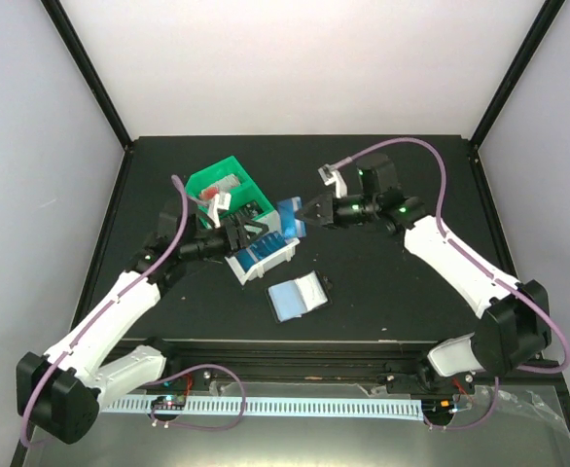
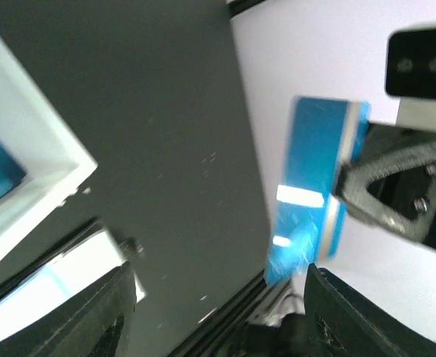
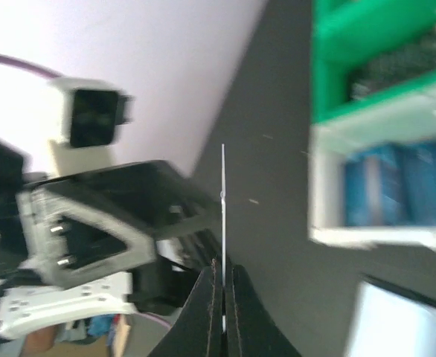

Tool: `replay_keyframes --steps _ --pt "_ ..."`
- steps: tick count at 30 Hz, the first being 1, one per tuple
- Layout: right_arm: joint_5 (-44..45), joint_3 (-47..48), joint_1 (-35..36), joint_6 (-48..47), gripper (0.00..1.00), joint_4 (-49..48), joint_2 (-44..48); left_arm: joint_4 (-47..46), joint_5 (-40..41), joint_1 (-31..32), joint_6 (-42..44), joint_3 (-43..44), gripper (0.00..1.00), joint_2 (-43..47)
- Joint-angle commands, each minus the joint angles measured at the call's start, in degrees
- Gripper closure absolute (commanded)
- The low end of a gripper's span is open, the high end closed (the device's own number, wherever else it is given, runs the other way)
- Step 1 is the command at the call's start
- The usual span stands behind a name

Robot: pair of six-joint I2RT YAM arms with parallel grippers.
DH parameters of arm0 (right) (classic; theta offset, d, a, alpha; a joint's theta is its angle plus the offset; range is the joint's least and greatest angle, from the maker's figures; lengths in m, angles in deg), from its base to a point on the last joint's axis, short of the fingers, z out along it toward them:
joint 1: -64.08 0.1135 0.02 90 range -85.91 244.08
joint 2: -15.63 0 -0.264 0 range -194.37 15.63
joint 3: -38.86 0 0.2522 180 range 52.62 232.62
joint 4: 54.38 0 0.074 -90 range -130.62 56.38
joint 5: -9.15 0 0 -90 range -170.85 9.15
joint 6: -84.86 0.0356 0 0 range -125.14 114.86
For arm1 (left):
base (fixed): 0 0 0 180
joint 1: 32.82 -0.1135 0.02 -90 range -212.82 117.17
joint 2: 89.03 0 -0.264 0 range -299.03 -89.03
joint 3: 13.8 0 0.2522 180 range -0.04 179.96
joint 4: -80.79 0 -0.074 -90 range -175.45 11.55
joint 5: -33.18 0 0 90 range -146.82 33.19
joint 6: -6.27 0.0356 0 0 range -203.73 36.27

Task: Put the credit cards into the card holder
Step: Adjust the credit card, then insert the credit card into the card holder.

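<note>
The right gripper (image 1: 307, 215) pinches a blue card (image 1: 287, 216) by one edge, in the air near the white bin (image 1: 266, 261), while the left gripper (image 1: 257, 230) stands wide beside it, holding nothing. The card is thin, stiff, glossy plastic (slick between hard fingers), so it could pivot or slip in transit. The holder (image 1: 295, 295) lies open on the table, apart, and its limp clear sleeves may snag a tilted card.

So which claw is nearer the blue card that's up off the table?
Right. The right claw is shut on the blue card, holding it up; the left claw stands open close beside it, on the side of the white bin.
</note>
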Motion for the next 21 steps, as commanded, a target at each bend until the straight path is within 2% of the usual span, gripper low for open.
replay_keyframes --steps 1,4,7,14,17,21 --pt "4.4 -5.5 -4.3 -14.8 0.99 17.2 1.2 11.0 11.8 6.7 9.4 -0.2 0.37 -0.8" --pt "3.9 -8.4 -4.9 -20.3 0.99 20.6 -0.1 11.7 16.6 12.3 9.9 -2.0 0.4 -2.8" --pt "2.5 -11.5 -4.9 -22.2 0.99 20.0 -1.1 12.4 22.2 17.4 10.8 -1.8 0.43 -5.7" --pt "6.4 -18.0 -4.4 -20.1 0.99 14.9 -3.2 12.0 34.1 31.3 8.0 -1.3 0.53 -16.2" --pt "7.4 -20.9 -3.9 -18.6 0.99 10.8 -4.6 14.5 37.9 34.0 5.7 0.3 0.56 -22.2" --pt "6.8 -23.1 -2.6 -16.8 0.99 5.0 -6.5 16.7 42.3 35.1 5.4 1.1 0.56 -23.5"
